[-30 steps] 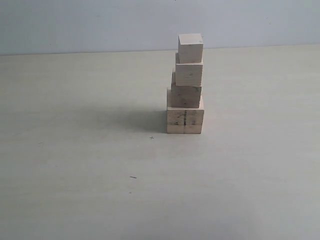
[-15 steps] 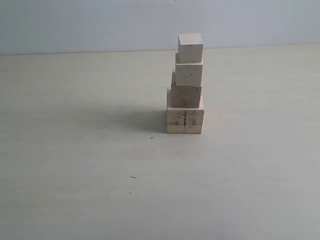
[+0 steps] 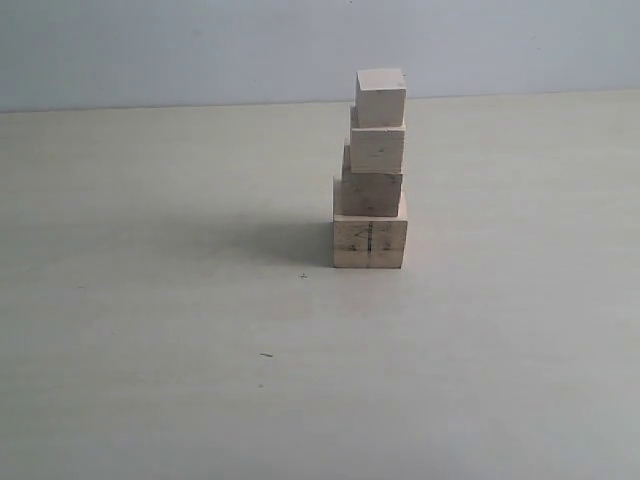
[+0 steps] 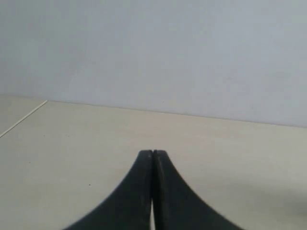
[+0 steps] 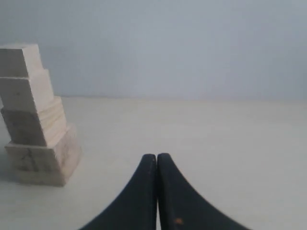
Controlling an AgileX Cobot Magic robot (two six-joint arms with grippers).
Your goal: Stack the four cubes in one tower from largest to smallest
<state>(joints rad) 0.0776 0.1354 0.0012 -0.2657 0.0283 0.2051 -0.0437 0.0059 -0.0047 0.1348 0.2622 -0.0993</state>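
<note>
While a pale cream tabletop (image 3: pixel 150 350) runs back to a plain grey-blue wall (image 3: pixel 180 50), the tower of four light wooden cubes (image 3: pixel 370 170) stands on it at about one o'clock from the middle of the exterior view, with the largest pale cube with dark side marks (image 3: pixel 370 243) at the base and the smallest pale cube (image 3: pixel 381 97) on top. Its soft shadow falls toward nine o'clock, and a tiny dark speck (image 3: pixel 265 354), perhaps a scuff, lies near seven o'clock. The black left gripper (image 4: pixel 152 154) and black right gripper (image 5: pixel 157 157) each have their jaws pressed together on nothing, the right one well apart from the tower.

The four cubes (image 3: pixel 370 190) are bare pale wood (dark marks on the largest); the table (image 3: pixel 150 350) is smooth, matt; left gripper (image 4: pixel 152 154) and right gripper (image 5: pixel 157 157) look matt black
</note>
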